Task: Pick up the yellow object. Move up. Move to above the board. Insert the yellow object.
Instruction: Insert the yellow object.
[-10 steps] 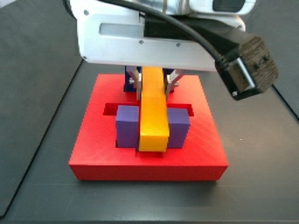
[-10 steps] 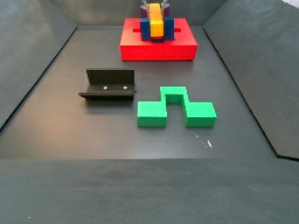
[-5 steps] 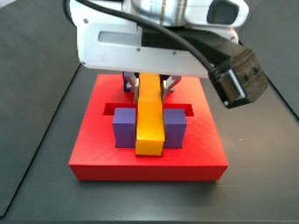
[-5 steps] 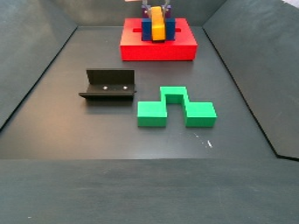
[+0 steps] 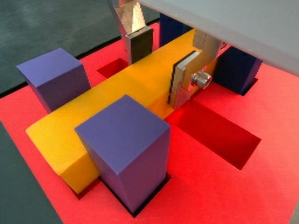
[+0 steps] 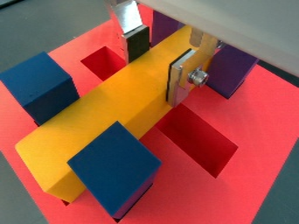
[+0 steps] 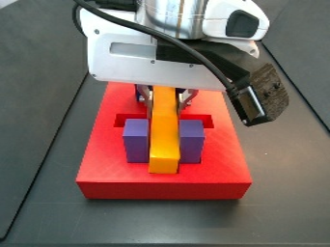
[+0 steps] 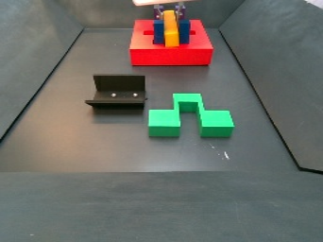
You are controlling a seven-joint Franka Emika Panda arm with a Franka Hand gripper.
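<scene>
Side view: red board [image 7: 116, 174] sits at the grey floor tray's [image 8: 76, 113] far edge; the yellow bar [image 7: 165, 135] lies between its purple posts [image 7: 134, 141], clamped by the gripper [image 5: 163, 54] near its middle.

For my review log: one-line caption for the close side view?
Claw lowers the yellow object between purple posts on the board.

— What's hidden on the board [image 7: 116, 174]?
— In a side view the gripper [image 7: 165, 94] covers the bar's [image 7: 164, 135] far end and the board's back edge.
</scene>
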